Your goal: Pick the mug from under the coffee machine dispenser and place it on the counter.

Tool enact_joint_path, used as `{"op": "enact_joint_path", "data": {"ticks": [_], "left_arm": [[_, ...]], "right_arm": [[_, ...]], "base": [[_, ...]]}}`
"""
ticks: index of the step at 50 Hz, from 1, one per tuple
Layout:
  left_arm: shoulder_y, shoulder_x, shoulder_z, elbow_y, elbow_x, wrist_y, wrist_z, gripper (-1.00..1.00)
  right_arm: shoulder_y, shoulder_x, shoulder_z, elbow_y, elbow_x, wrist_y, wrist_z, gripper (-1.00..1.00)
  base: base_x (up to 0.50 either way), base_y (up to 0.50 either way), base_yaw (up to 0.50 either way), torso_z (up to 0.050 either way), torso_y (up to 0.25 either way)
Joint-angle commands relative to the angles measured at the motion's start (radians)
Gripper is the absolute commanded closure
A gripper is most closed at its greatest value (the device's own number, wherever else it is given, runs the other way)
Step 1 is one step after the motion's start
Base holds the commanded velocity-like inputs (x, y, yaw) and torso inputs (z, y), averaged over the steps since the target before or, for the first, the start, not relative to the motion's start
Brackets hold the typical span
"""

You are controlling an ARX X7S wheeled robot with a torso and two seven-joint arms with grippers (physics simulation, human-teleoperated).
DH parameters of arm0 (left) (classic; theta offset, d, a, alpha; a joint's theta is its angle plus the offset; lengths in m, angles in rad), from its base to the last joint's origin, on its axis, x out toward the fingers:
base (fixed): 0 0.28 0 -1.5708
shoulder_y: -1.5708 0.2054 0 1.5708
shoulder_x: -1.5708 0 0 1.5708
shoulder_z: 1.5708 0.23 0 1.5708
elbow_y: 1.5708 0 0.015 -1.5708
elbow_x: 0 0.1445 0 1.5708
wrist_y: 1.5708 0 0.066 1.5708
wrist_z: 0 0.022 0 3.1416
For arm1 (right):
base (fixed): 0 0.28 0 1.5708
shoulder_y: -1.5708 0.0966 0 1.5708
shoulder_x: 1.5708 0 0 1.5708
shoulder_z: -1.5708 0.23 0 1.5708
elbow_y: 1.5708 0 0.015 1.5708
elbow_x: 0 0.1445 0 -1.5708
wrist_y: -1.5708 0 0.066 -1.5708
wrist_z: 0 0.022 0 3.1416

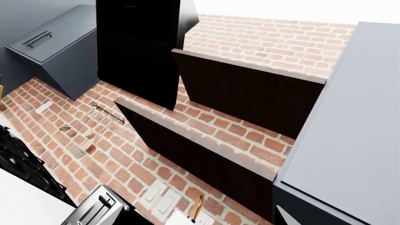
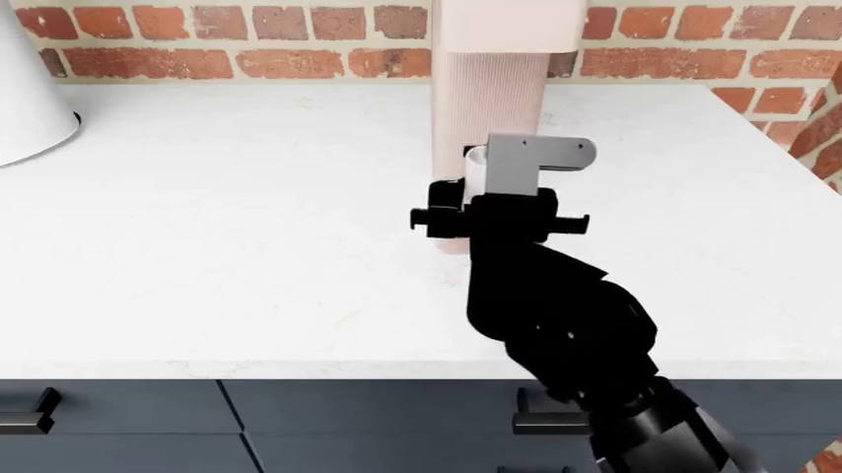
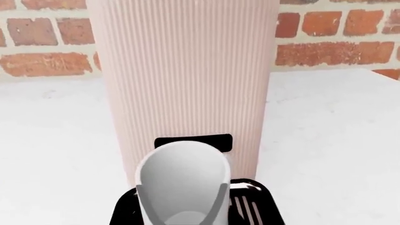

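The white mug (image 3: 183,180) is held over the black slotted drip tray (image 3: 253,202) in front of the pale pink ribbed coffee machine dispenser (image 3: 187,70), just below its black slot. It fills the near part of the right wrist view, and I look down into it. In the head view my right gripper (image 2: 484,209) reaches to the machine's base (image 2: 490,94). Only a white sliver of the mug (image 2: 472,163) shows beside the grey wrist block. The fingers grip the mug. The left gripper is out of view. The white marbled counter (image 2: 237,246) spreads around.
A large white cone-shaped object (image 2: 24,94) stands at the counter's back left. A brick wall (image 2: 263,39) runs behind. Dark drawers with black handles (image 2: 546,422) lie below the front edge. The left wrist view shows dark wall shelves (image 1: 250,89), a toaster (image 1: 97,208) and a stove (image 1: 18,159).
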Motion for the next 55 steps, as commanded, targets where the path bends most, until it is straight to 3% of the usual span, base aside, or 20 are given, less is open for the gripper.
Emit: {"op": "enact_joint_path", "data": {"ticks": [1, 31, 55], "left_arm": [[-0.001, 0.0, -0.001, 0.003, 0.002, -0.005, -0.003, -1.0], [0.0, 0.001, -0.004, 0.003, 0.0, -0.007, -0.003, -1.0], [-0.004, 0.007, 0.001, -0.002, 0.004, -0.009, 0.0, -1.0]], "right_arm": [[0.018, 0.036, -0.002, -0.127, 0.024, 0.055, 0.023, 1.0], [-0.015, 0.082, -0.081, -0.42, 0.103, 0.137, 0.024, 1.0], [-0.108, 0.077, -0.164, -0.524, 0.104, 0.097, -0.013, 1.0]], "base": [[0.0, 0.0, 0.0, 0.0, 0.0], [0.0, 0.0, 0.0, 0.0, 0.0], [0.0, 0.0, 0.0, 0.0, 0.0]]}}
